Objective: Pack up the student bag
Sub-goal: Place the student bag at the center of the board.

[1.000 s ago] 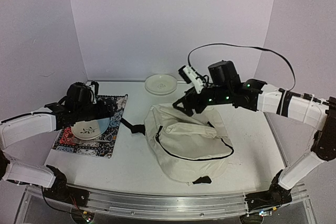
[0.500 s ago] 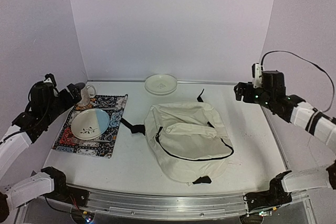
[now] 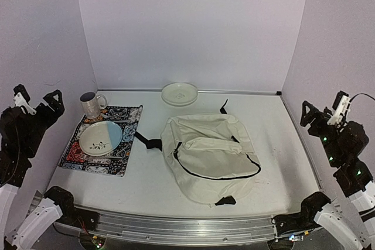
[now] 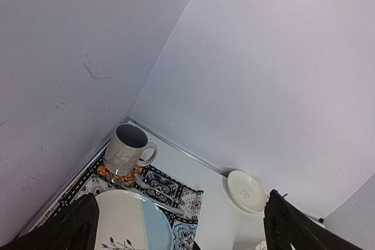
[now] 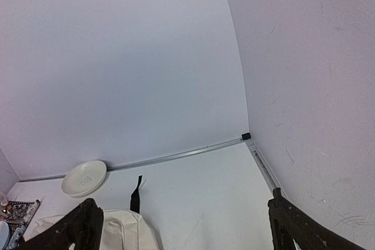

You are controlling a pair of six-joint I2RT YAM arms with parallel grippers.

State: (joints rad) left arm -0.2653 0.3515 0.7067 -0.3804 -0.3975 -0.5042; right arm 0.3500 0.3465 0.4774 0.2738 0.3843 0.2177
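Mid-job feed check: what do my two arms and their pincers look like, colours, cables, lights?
The left arm and right arm are white shells with black joints and bases. The left pincer and right pincer have black, wedge-shaped fingers. The right arm carries small green lights, a white wrist camera housing and a thin black cable.

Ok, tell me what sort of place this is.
Probably a robot test cell: plain walls box in a white table, an aluminium rail runs along its near edge, and the student bag and placemat look like staged props.
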